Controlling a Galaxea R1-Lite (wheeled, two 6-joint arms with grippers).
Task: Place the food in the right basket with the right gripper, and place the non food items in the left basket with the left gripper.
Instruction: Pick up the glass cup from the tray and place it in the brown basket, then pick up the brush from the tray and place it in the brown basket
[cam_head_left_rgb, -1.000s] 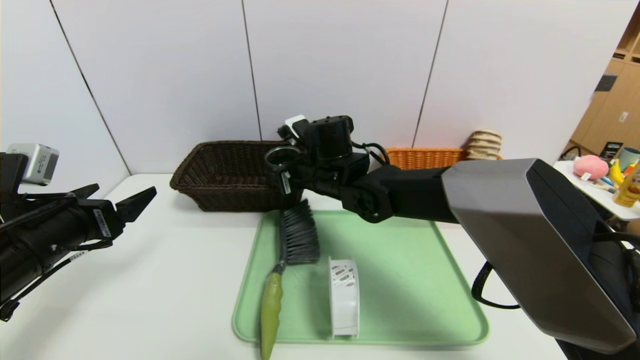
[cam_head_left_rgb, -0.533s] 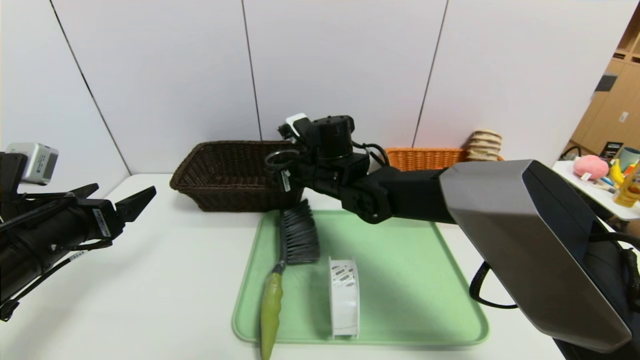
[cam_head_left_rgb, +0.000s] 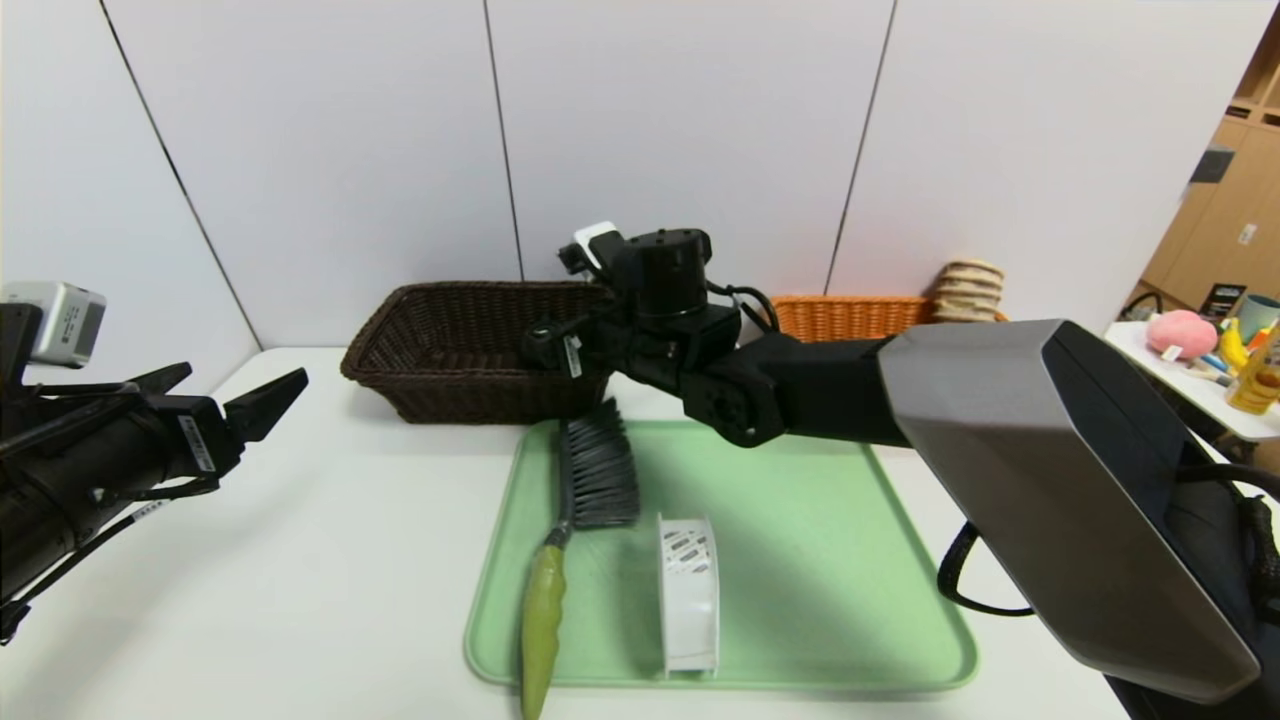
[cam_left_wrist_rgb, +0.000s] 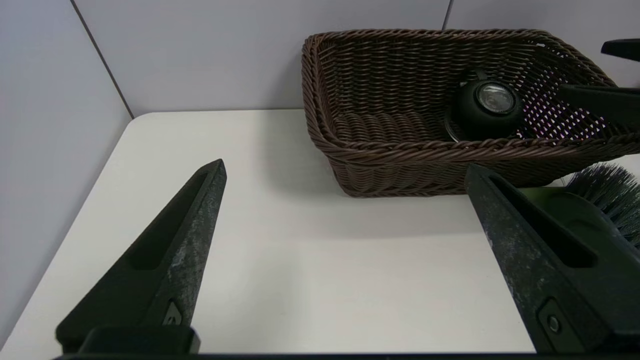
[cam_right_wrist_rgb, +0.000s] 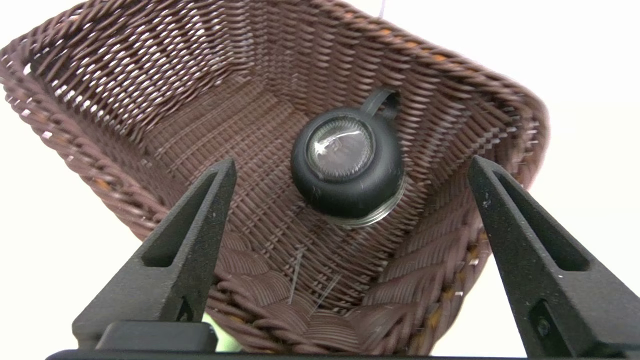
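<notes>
Nearest on the smooth pale-green tray lie a brush, its grey bristles fanned above a glossy green handle, and a white spool standing on edge with barcode stickers. Left, the left gripper hovers above the white table, tapered fingers spread. Beyond, the right gripper hangs spread over the dark woven left basket, where the black-rimmed glass cup lies. Farthest, the orange wicker right basket holds a ridged striped roll.
</notes>
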